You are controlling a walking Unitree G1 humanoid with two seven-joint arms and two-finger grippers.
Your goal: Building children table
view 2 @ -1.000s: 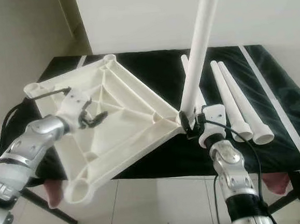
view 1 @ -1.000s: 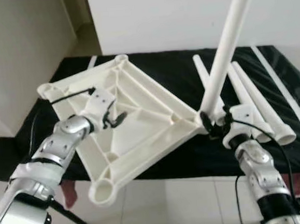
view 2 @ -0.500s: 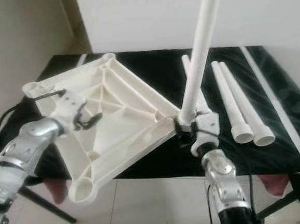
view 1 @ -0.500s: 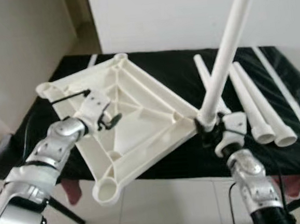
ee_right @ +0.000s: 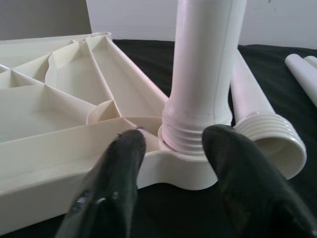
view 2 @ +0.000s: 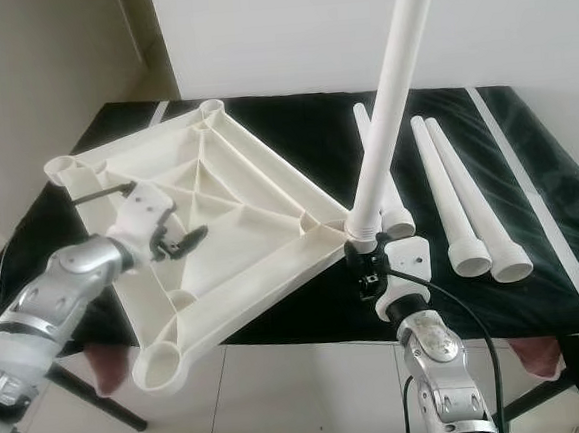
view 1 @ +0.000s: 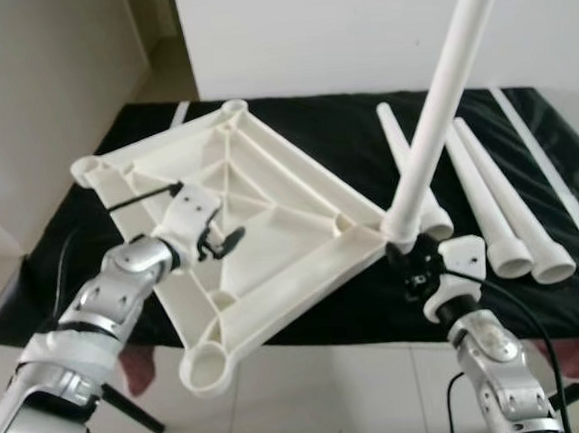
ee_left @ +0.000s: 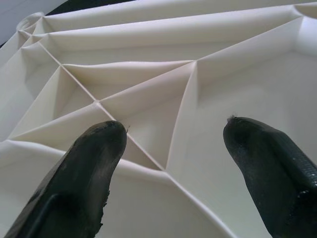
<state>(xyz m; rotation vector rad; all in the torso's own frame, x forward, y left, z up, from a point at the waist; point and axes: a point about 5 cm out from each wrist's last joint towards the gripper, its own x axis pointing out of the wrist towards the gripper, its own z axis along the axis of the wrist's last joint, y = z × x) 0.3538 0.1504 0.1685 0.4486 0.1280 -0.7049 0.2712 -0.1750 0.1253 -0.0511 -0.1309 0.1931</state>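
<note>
From the head, a white tabletop (view 1: 260,229) lies upside down on a black bench (view 1: 313,134), one corner past the front edge. A leg (view 1: 440,94) stands in its right corner socket; three more legs (view 1: 488,191) lie to the right. The left gripper (view 1: 221,240) hovers over the ribs.

Left wrist: fingers (ee_left: 94,163) spread apart, holding nothing, over the ribs.

Right wrist: the right gripper (ee_right: 173,148) sits open before the leg's threaded base, apart from it.

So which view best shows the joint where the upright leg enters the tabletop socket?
The right wrist view: the upright leg's threaded base sits close-up in the tabletop's corner socket, right gripper open beneath. Both eye views show the joint small, partly behind that gripper. The left wrist view shows tabletop ribs.
</note>
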